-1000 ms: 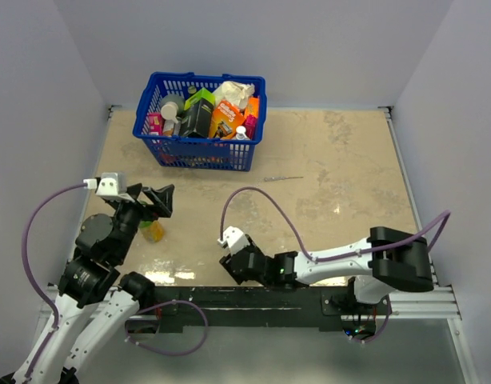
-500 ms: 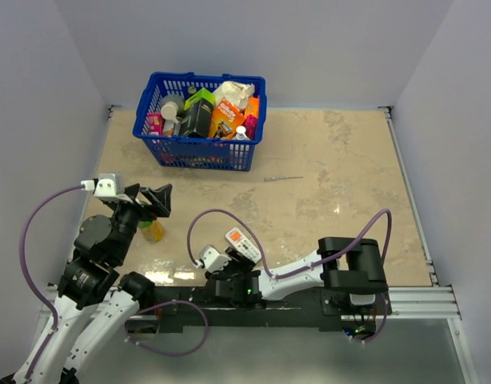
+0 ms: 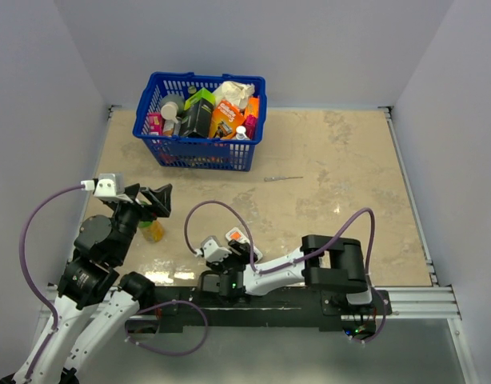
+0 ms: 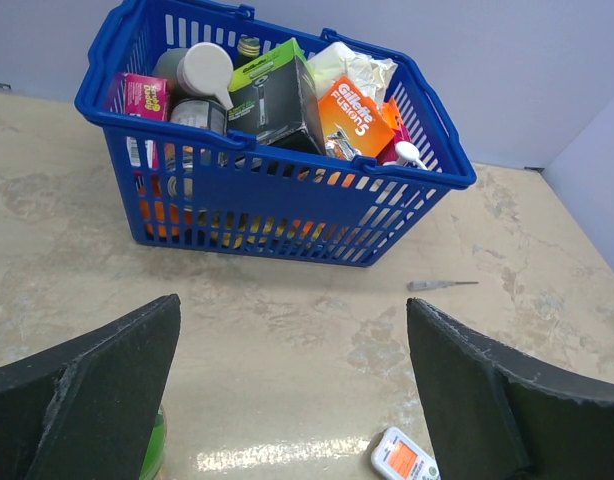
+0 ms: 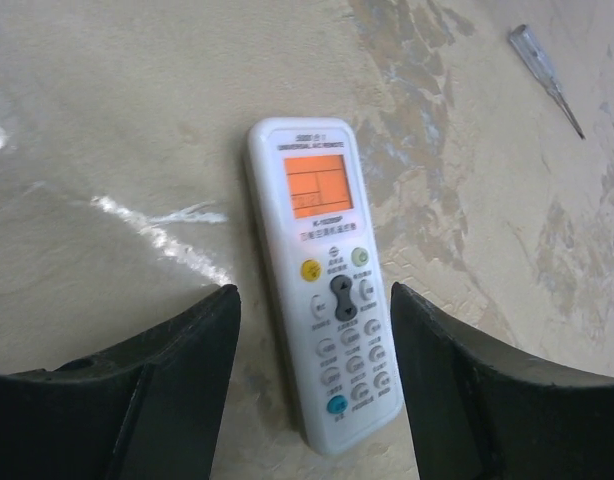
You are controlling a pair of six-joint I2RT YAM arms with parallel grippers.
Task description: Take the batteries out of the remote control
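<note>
White plastic with an orange-lit screen: the remote control point(image 5: 327, 310) lies flat and face up on the mottled beige table point(image 3: 349, 160), low in the middle of the overhead view, close to the near edge. Its back is pressed to the tabletop, so I can't see that side.

The right gripper point(image 5: 314, 290) sits low over the remote with its dark fingers point(image 5: 177, 380) spread, one on each side of the button end. The finger on the left of the wrist picture has a strip of bare table between it and the remote. The one on the right is just beside the remote's edge, and I can't say whether it touches. Nothing is clamped, and the remote rests on the table by itself.

The left gripper point(image 4: 292, 330) hangs over the lower left part of the overhead frame, well apart from the remote. Its fingers stand wide with nothing held between them. Its camera catches the remote's screen end at the bottom edge, right of centre. A green-and-yellow thing point(image 3: 153, 232) sits just beneath that gripper, too hidden for me to name.

A blue basket point(image 3: 193, 152) crammed with boxes and bottles stands at the upper left of the table. To its right, out on open table, lies a thin grey tool point(image 3: 283, 178), well clear of both grippers.
</note>
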